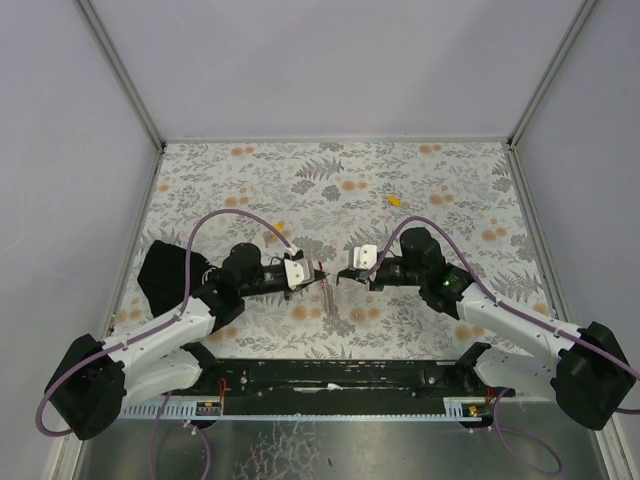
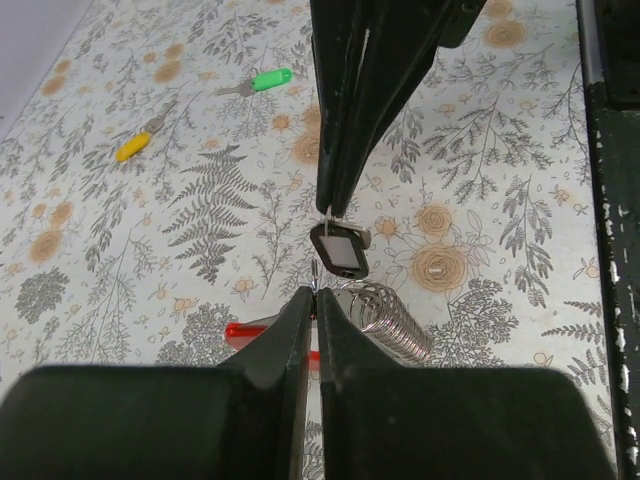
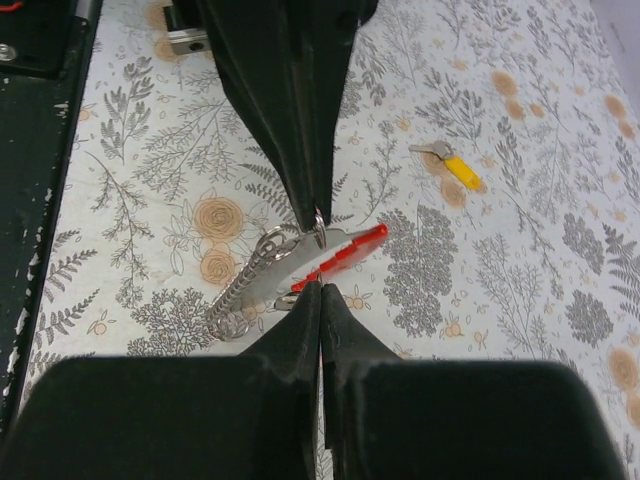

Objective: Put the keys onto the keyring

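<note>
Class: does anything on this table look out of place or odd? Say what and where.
Nothing looks spilled or damaged. Three keys lie stray on the table, well away from the keyring: two yellow keys and a green key.

Pale lilac walls (image 1: 330, 60), edged by grey metal rails (image 1: 122, 70), enclose a surface (image 1: 450, 180) patterned with grey ferns and orange flowers under even light; a scuffed metal sheet (image 1: 300, 450) lines the frame's bottom edge.
</note>
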`<state>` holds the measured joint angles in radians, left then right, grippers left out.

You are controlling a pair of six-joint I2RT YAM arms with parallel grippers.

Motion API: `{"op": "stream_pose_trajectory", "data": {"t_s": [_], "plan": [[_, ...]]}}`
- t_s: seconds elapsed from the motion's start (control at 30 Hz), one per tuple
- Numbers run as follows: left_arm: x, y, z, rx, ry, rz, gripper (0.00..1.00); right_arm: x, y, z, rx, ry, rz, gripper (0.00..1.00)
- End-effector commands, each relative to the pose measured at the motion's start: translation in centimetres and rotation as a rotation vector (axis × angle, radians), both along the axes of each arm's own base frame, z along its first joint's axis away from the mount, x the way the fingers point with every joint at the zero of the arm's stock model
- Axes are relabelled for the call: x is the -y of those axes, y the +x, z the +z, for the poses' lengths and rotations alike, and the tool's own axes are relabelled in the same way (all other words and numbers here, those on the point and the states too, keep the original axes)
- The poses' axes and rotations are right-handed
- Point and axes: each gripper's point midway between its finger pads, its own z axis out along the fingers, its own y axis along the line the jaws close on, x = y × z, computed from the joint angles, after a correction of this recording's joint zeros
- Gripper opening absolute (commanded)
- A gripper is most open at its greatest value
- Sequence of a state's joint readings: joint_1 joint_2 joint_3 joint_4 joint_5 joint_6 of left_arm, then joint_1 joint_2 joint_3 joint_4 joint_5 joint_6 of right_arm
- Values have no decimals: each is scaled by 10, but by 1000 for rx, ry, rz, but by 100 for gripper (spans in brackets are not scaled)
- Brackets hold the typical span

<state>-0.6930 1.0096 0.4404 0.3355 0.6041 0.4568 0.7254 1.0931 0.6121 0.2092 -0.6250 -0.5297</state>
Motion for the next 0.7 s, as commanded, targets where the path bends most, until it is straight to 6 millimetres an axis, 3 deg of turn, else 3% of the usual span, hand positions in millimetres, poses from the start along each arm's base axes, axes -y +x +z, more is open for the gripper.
{"op": "stream_pose_trajectory", "data": {"t_s": [0.0,0.67], "plan": [[9,-2,16,-4,-29,-45,0,-11,-3,23,88,50,101,0],[10,-7,5,-3,14,-95,0,-12,-8,37,110,79,122,0]]}}
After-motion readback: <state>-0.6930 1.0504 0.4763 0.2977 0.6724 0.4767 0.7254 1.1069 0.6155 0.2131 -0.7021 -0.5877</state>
